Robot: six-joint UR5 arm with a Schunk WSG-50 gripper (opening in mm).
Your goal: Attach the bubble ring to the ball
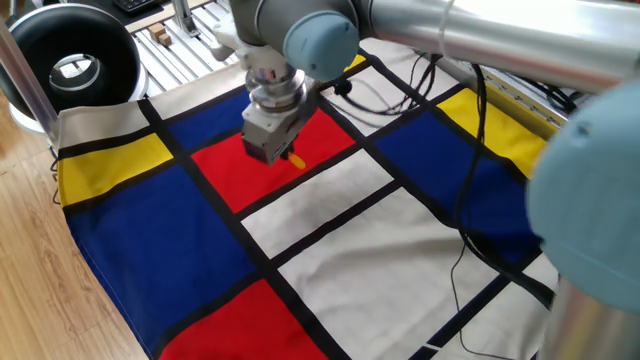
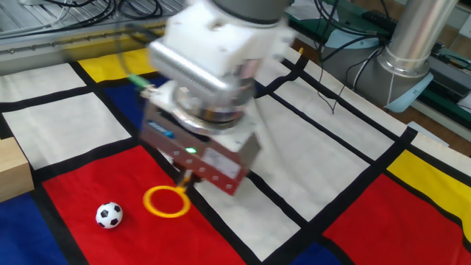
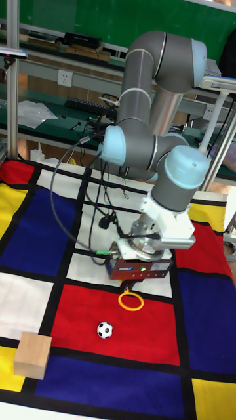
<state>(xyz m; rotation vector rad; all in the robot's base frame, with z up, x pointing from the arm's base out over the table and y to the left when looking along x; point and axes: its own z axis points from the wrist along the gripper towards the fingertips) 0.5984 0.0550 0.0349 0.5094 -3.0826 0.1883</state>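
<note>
On the red panel, the ball sits well left of the bubble ring. The ring's hoop lies low over the cloth, its handle running up between the jaws of the gripper, which are closed on it.

Below the jaws, red cloth lies bare between the bubble ring and the ball, which sit near each other but apart. Nothing stands in the way; the wooden block is farther out beyond the ball.
</note>
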